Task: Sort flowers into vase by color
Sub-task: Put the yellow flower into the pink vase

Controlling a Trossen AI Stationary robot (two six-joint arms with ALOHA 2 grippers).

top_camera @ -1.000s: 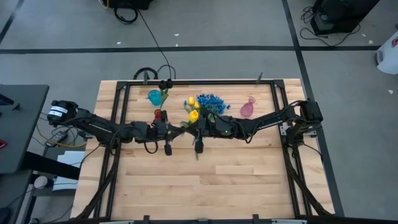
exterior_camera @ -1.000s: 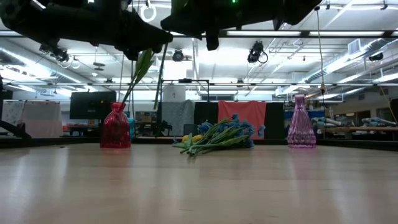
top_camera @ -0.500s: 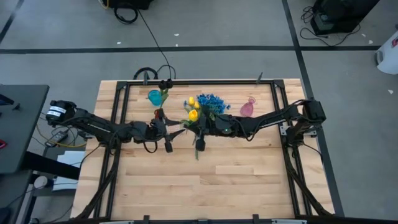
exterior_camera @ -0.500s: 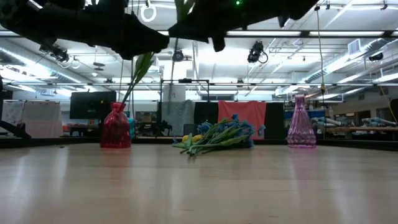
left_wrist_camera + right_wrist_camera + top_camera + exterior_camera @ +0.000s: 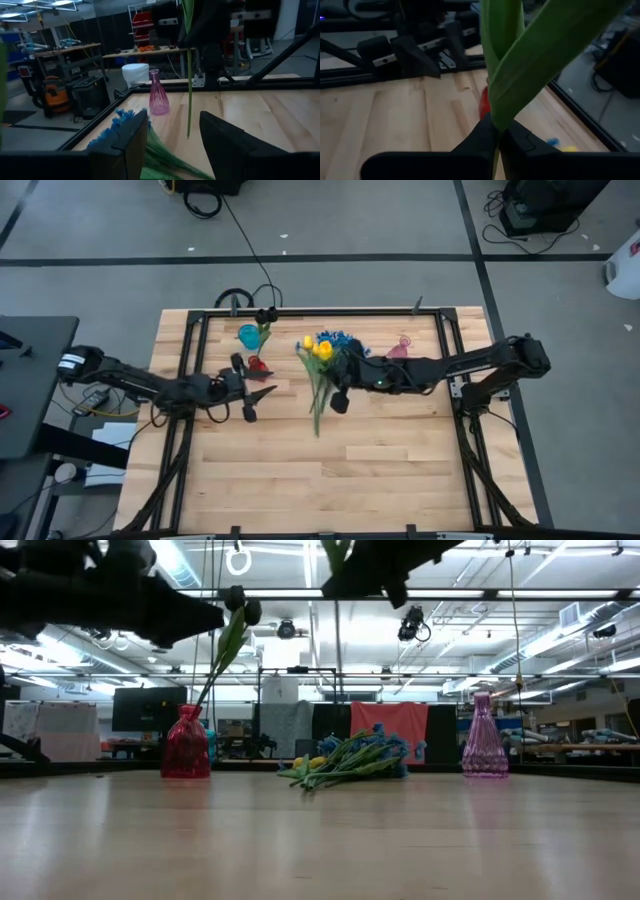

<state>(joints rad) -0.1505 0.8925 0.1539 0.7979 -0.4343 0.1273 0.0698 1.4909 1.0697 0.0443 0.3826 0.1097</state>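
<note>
A yellow tulip (image 5: 322, 350) on a long green stem (image 5: 189, 100) is lifted above the table's middle, with my right gripper (image 5: 337, 396) shut on it. My left gripper (image 5: 265, 392) stands open to its left, beside the red vase (image 5: 258, 365); nothing is between its fingers (image 5: 131, 142). A green stem with a leaf (image 5: 227, 645) sticks out of the red vase (image 5: 185, 745) and leans. A pile of blue and yellow flowers (image 5: 345, 760) lies on the table at the far middle. My right gripper pinches the tulip's green stem and leaves (image 5: 496, 119) between its two fingers. The flower is lifted clear of the table. Its stem hangs roughly upright below the gripper, the lower end (image 5: 188, 135) free in the air.
A teal vase (image 5: 248, 335) stands at the far left behind the red one, and a pink vase (image 5: 398, 354) at the far right. The near half of the wooden table (image 5: 330, 480) is bare board. A black frame rail (image 5: 330, 311) runs along the far edge.
My left gripper has opened, let go of the tulip's stem and drawn back toward the table's left edge. My right gripper has carried the tulip toward the right, still shut on it; the flower stays lifted clear.
</note>
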